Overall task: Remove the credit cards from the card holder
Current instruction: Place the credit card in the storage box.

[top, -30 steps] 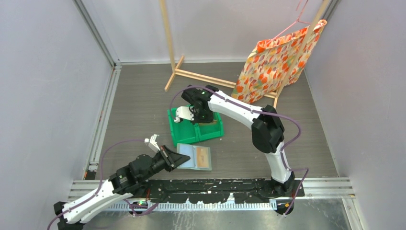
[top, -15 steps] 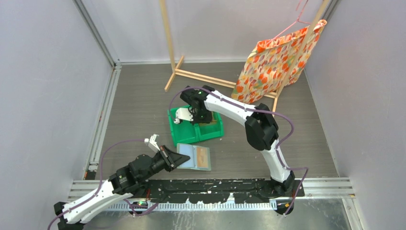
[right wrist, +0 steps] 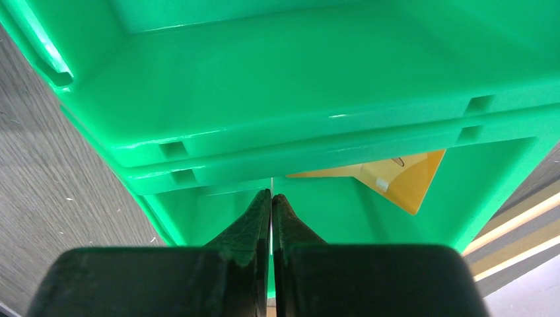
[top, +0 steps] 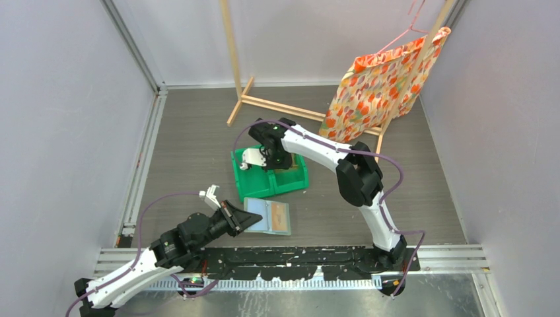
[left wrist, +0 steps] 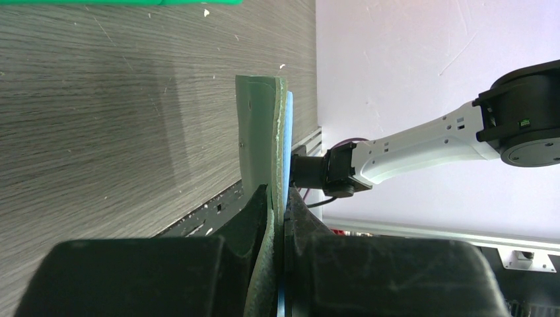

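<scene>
The card holder [top: 259, 218] is held open above the floor, pale blue-grey inside, with a tan credit card [top: 281, 214] in its right half. My left gripper [top: 236, 218] is shut on the holder's left flap; the left wrist view shows the grey-green flap [left wrist: 257, 125] edge-on between the fingers [left wrist: 277, 198]. My right gripper [top: 277, 164] hangs over the right compartment of the green bin [top: 254, 183]. In the right wrist view it [right wrist: 271, 195] is shut on a thin pale card seen edge-on. Another yellow card [right wrist: 396, 175] lies in that compartment.
A wooden rack [top: 245, 99] stands behind the bin. An orange flowered cloth bag [top: 383, 79] hangs from it at the back right. Grey walls close both sides, and a black rail [top: 290, 254] runs along the near edge.
My right arm has shifted slightly left over the bin. The left arm and the card holder have not moved.
</scene>
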